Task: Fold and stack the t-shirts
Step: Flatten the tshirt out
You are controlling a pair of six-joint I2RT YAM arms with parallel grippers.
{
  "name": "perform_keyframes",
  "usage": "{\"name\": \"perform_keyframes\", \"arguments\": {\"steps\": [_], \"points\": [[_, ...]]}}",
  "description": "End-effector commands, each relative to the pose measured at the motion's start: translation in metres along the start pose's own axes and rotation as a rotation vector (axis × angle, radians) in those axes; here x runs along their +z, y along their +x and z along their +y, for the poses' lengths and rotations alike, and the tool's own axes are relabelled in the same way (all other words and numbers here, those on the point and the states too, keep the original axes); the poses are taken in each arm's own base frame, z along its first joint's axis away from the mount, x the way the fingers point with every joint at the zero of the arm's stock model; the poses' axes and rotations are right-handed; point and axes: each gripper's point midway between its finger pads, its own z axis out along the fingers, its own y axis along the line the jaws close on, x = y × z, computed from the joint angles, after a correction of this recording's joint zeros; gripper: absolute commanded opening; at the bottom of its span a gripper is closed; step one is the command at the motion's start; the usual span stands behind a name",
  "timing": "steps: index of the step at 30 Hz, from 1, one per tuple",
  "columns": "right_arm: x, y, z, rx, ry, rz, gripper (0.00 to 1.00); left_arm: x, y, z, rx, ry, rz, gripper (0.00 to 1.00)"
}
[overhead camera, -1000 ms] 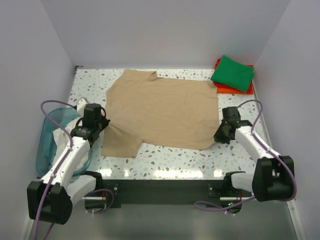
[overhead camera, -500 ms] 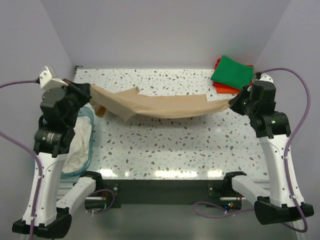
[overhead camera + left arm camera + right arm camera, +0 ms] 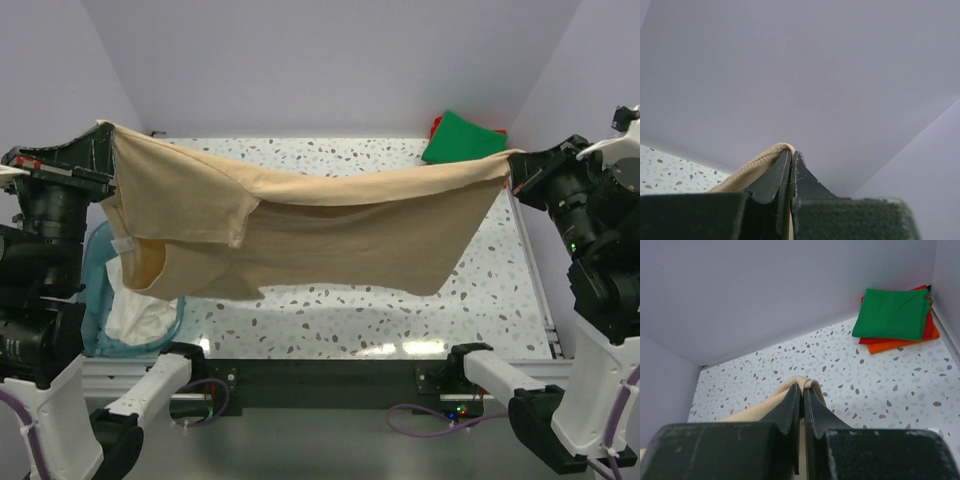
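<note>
The tan t-shirt [image 3: 300, 225] hangs stretched in the air between both grippers, high above the table. My left gripper [image 3: 103, 130] is shut on its left edge, and tan cloth [image 3: 757, 165] shows at the fingertips in the left wrist view. My right gripper [image 3: 510, 163] is shut on its right edge, with tan cloth [image 3: 805, 385] pinched between the fingers. A folded green t-shirt [image 3: 465, 145] lies on a folded red and a folded orange t-shirt [image 3: 900, 344] at the back right corner. A white t-shirt [image 3: 140, 310] lies in the basket at the left.
A translucent teal plastic basket [image 3: 95, 300] sits off the table's left edge. The speckled table [image 3: 330, 310] has walls on the left, back and right. The green, red and orange stack [image 3: 892, 315] sits against the right wall.
Both arms have risen high and apart, lifting the tan t-shirt off the table. One second ago it lay flat; now it hangs taut and drapes between the grippers.
</note>
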Motion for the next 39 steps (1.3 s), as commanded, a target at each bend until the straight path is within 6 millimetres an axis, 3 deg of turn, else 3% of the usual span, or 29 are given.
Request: {"name": "perform_keyframes", "arguments": {"steps": [1, 3, 4, 6, 7, 9, 10, 11, 13, 17, 20, 23, 25, 26, 27, 29, 30, 32, 33, 35, 36, 38, 39], "points": [[0.04, 0.015, -0.002, -0.029, 0.031, 0.076, 0.0, 0.039, 0.037, 0.017, 0.05, -0.046, 0.086, 0.0], [0.061, 0.021, 0.002, -0.025, 0.012, 0.081, 0.0, 0.054, 0.044, 0.02, 0.052, -0.043, 0.077, 0.0], [0.076, 0.027, 0.003, -0.023, 0.011, 0.1, 0.0, 0.069, 0.062, 0.03, 0.062, -0.065, 0.107, 0.0], [0.102, 0.033, 0.006, -0.019, -0.003, 0.102, 0.0, 0.09, 0.071, 0.032, 0.062, -0.053, 0.099, 0.0], [0.123, 0.041, 0.005, -0.019, 0.005, 0.127, 0.0, 0.109, 0.092, 0.04, 0.073, -0.066, 0.138, 0.0], [0.15, 0.04, 0.011, -0.015, -0.015, 0.112, 0.0, 0.133, 0.099, 0.04, 0.075, -0.042, 0.12, 0.0], [0.161, 0.041, 0.013, -0.008, -0.018, 0.113, 0.0, 0.156, 0.114, 0.046, 0.079, -0.051, 0.141, 0.0], [0.189, 0.05, 0.012, -0.005, -0.008, 0.137, 0.0, 0.169, 0.115, 0.044, 0.077, -0.021, 0.133, 0.0], [0.209, 0.036, 0.024, 0.013, -0.042, 0.092, 0.0, 0.205, 0.126, 0.046, 0.08, -0.012, 0.15, 0.0], [0.25, 0.018, 0.038, 0.037, -0.065, 0.058, 0.0, 0.249, 0.115, 0.041, 0.092, 0.017, 0.131, 0.0], [0.258, 0.007, 0.039, 0.046, -0.061, 0.036, 0.0, 0.264, 0.101, 0.034, 0.101, 0.039, 0.1, 0.0], [0.263, 0.006, 0.039, 0.055, -0.068, 0.031, 0.0, 0.261, 0.097, 0.035, 0.101, 0.044, 0.104, 0.0], [0.268, 0.026, 0.027, 0.05, -0.042, 0.077, 0.0, 0.251, 0.099, 0.044, 0.107, 0.024, 0.108, 0.0], [0.263, 0.018, 0.03, 0.053, -0.053, 0.056, 0.0, 0.246, 0.102, 0.047, 0.108, 0.018, 0.111, 0.0], [0.268, 0.04, 0.019, 0.054, -0.03, 0.102, 0.0, 0.24, 0.103, 0.051, 0.109, 0.009, 0.114, 0.0], [0.26, 0.045, 0.014, 0.063, -0.029, 0.101, 0.0, 0.224, 0.118, 0.067, 0.107, -0.025, 0.152, 0.0], [0.264, 0.071, 0.001, 0.061, 0.001, 0.157, 0.0, 0.218, 0.126, 0.073, 0.098, -0.037, 0.17, 0.0], [0.261, 0.089, -0.011, 0.057, 0.028, 0.196, 0.0, 0.197, 0.155, 0.097, 0.079, -0.085, 0.231, 0.0], [0.262, 0.121, -0.023, 0.057, 0.041, 0.276, 0.0, 0.179, 0.18, 0.118, 0.061, -0.126, 0.281, 0.0], [0.256, 0.148, -0.037, 0.058, 0.07, 0.337, 0.0, 0.161, 0.205, 0.136, 0.034, -0.157, 0.331, 0.0], [0.252, 0.185, -0.055, 0.057, 0.112, 0.416, 0.0, 0.142, 0.23, 0.156, 0.01, -0.2, 0.383, 0.0], [0.246, 0.217, -0.076, 0.063, 0.155, 0.472, 0.0, 0.121, 0.258, 0.176, -0.011, -0.242, 0.448, 0.0], [0.236, 0.25, -0.094, 0.065, 0.195, 0.537, 0.0, 0.099, 0.281, 0.196, -0.032, -0.296, 0.498, 0.0]]}}
